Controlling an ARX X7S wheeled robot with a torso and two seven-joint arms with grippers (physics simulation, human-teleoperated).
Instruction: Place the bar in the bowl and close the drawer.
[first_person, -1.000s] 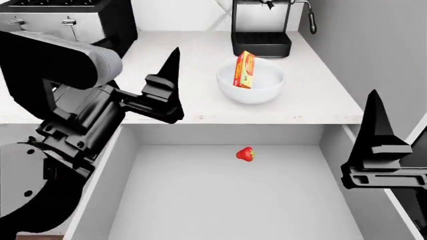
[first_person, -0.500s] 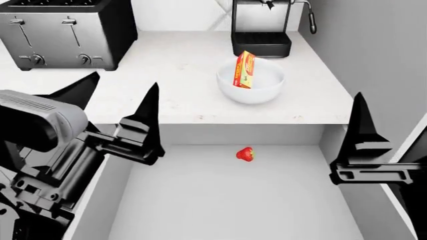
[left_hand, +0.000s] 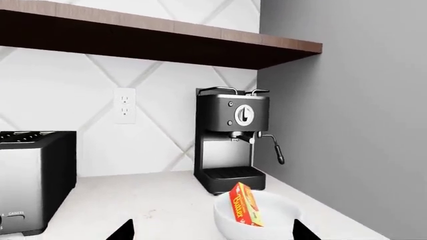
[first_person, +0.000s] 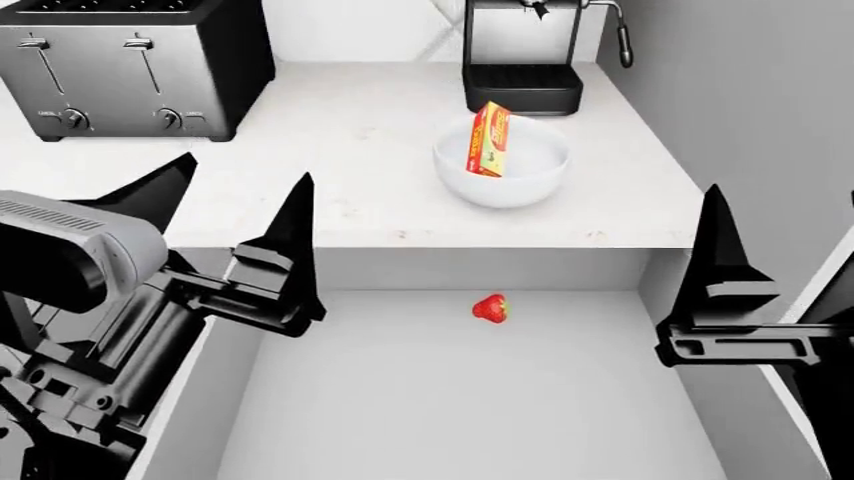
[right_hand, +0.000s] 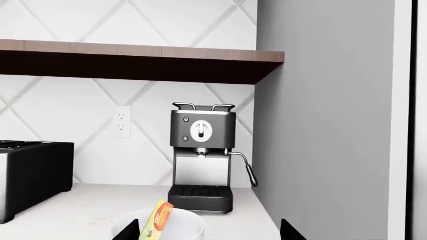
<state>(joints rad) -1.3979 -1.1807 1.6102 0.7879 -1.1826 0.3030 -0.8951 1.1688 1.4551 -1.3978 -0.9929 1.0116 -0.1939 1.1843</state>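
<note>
While leaning in bowl (first_person: 503, 172), bar (first_person: 489, 139) beyond left gripper (first_person: 227, 215).

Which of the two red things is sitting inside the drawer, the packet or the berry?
The small strawberry; it lies on the open drawer floor. The red-orange Butter bar stands tilted in the white bowl on the counter.

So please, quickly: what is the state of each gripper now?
Left gripper: open, holding nothing.
Right gripper: open, holding nothing.
</note>
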